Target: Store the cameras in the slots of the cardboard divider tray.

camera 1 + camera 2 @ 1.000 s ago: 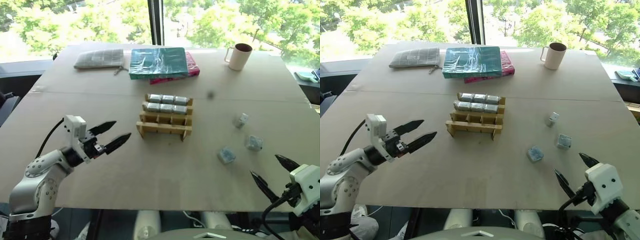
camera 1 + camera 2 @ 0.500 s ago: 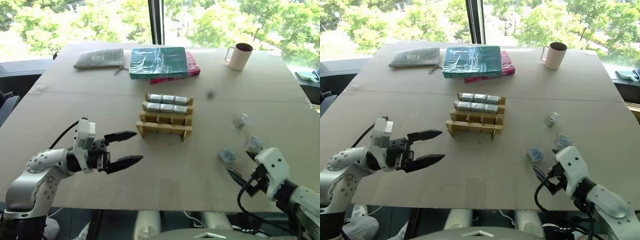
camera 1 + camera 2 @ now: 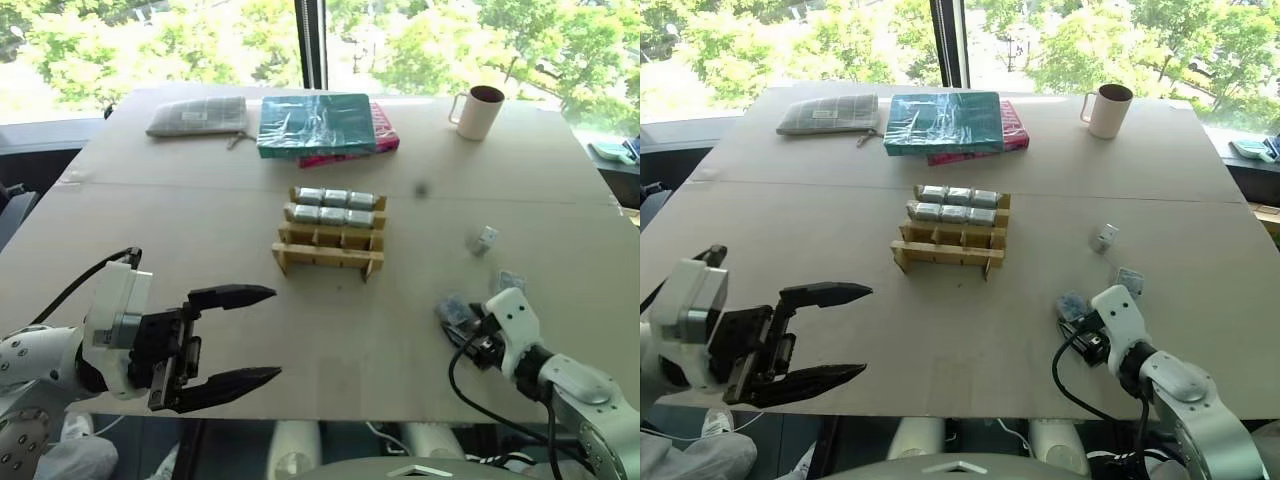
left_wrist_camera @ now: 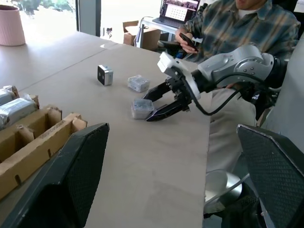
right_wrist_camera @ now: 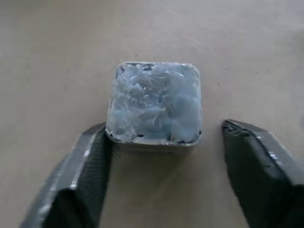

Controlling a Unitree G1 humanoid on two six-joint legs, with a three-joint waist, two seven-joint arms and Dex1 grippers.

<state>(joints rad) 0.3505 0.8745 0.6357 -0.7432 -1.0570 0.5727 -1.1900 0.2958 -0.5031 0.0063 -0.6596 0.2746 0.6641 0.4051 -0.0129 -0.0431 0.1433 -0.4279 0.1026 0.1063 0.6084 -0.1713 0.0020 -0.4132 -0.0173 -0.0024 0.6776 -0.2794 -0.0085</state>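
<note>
Right gripper [image 4: 151,105] straddling a camera [image 5: 154,102] on the table [image 3: 330,330] (one finger touching, the other apart), left gripper [image 3: 255,335] spread wide

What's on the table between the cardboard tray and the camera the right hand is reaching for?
Nothing: in the left eye view, bare tabletop runs from the cardboard divider tray to the camera at the right hand.

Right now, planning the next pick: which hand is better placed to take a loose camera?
The right hand: its fingers straddle the nearest camera, one finger touching it, the other apart. The left hand hangs open, far from the loose cameras.
</note>
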